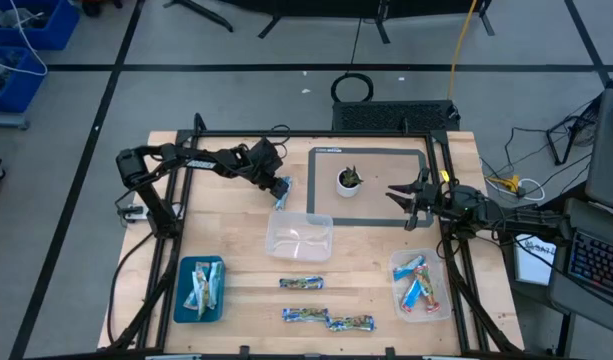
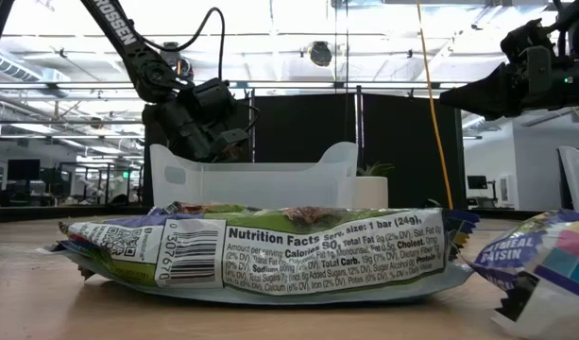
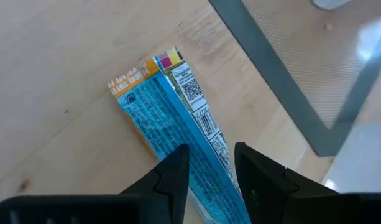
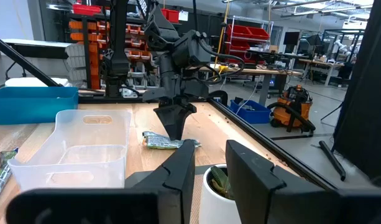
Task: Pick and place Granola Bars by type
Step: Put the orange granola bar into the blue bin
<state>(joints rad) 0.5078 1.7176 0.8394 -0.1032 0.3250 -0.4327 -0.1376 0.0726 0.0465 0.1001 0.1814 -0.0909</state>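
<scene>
Two arms over the wooden table [image 1: 236, 250]. The left gripper [image 1: 279, 188] is part open around one blue granola bar [image 3: 178, 134], lying between its fingers [image 3: 171, 177] beside the rear edge of the empty clear tub [image 1: 300, 237]. The right gripper [image 1: 406, 198] hangs with fingers spread, holding nothing, near the small white pot [image 1: 348, 181] on the grey mat [image 1: 371, 152]. Three patterned bars [image 1: 302, 284] lie loose on the table near its front edge. The blue tray [image 1: 200, 289] at front left holds bars, apparently two; the second clear tub [image 1: 422, 285] at front right holds several blue and red bars, number unclear.
</scene>
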